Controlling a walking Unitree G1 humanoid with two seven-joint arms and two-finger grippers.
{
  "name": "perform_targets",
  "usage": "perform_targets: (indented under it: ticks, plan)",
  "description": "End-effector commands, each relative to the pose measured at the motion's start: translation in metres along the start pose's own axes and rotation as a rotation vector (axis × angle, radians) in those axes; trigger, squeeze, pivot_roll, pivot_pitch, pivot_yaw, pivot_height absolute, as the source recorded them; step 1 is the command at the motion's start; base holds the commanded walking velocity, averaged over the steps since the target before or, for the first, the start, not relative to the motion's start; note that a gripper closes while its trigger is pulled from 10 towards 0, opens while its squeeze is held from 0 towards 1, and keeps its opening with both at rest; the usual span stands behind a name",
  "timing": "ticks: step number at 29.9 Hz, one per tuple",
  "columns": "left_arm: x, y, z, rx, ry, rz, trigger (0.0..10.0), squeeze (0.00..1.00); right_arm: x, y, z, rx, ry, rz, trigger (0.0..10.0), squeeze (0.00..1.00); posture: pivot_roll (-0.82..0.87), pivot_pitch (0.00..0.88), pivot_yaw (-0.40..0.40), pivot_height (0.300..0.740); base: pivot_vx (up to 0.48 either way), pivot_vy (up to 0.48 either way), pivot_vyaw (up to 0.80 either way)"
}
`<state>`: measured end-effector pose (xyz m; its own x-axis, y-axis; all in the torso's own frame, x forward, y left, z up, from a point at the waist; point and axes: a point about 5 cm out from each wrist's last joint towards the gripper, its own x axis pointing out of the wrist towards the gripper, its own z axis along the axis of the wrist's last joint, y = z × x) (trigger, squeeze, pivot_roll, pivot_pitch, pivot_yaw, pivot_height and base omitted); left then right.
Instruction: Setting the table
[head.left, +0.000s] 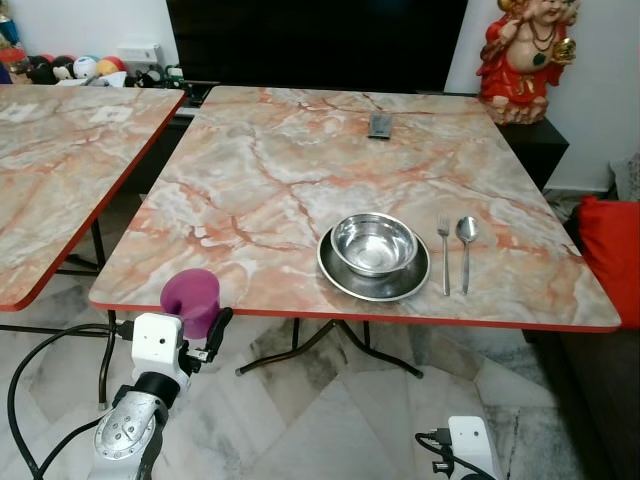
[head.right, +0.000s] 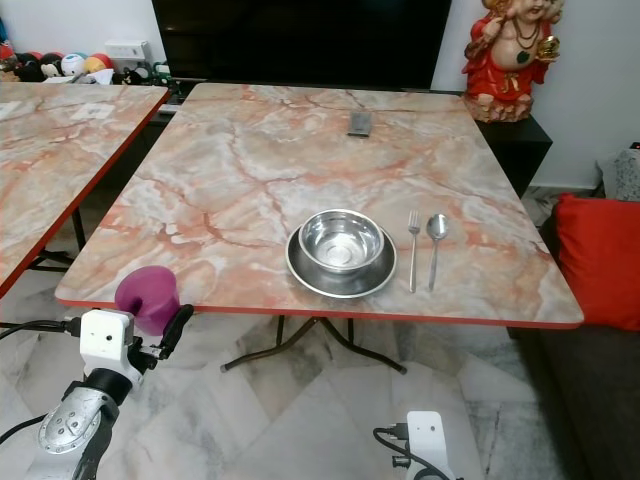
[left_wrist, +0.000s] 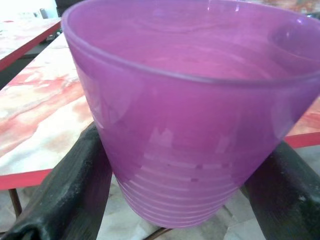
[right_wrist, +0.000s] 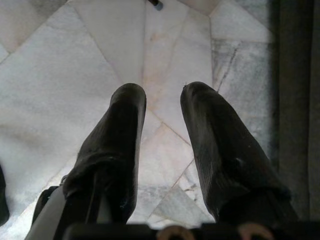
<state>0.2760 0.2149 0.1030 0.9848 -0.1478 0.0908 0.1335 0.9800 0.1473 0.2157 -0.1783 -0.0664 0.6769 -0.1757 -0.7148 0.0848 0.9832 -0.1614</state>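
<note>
Left wrist view: left gripper (left_wrist: 175, 185) has its jaws spread wide around a purple cup (left_wrist: 190, 110), one black finger pressed on each side of the lower wall, cup upright between them, open mouth up, looks empty. Head views put the cup (head.left: 191, 298) at the near left corner of the marble counter (head.left: 300, 170), held just off the red front edge, roughly level with the top, whether it overlaps the edge I can't tell

Right gripper (right_wrist: 162, 125) hangs low over the marble floor (right_wrist: 60, 80), jaws parted by a narrow gap, nothing between them, touching nothing

On the counter, near front and right of centre: steel bowl (head.left: 373, 243) sitting in a steel plate (head.left: 340, 272), fork (head.left: 444, 254) just right of the plate, spoon (head.left: 465, 250) just right of the fork, both lying parallel, handles toward the robot. Small dark flat object (head.left: 379, 126) near the far edge, can't make out what it is

Cup is well apart from the plate, bare counter between them. Second marble table (head.left: 50, 170) on the left, separated by a gap. Red figurine (head.left: 525, 50) on a dark stand past the far right corner, red cushion (head.left: 612, 250) at the right
</note>
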Motion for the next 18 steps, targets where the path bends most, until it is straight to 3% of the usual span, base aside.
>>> perform_targets:
  ticks: [1, 7, 18]
  plan:
    - [-0.0007, -0.0021, 0.0001, 0.001, 0.004, -0.013, 10.0, 0.0, -0.0009, -0.0008, -0.0047, -0.007, 0.015, 0.001, 10.0, 0.0, 0.04, 0.085, -0.03, 0.74, 0.0, -0.401, 0.0]
    - [-0.0003, -0.0041, -0.0001, 0.001, 0.004, -0.019, 10.0, 0.0, -0.0009, -0.0011, -0.0051, -0.008, 0.016, 0.0, 10.0, 0.0, 0.04, 0.087, -0.033, 0.74, 0.0, -0.386, 0.0]
    - [-0.0025, -0.0007, 0.0021, -0.023, -0.01, 0.008, 10.0, 0.0, -0.0007, -0.0025, -0.0046, -0.012, 0.016, 0.0, 10.0, 0.0, 0.04, 0.101, -0.042, 0.74, 0.0, 0.0, 0.0]
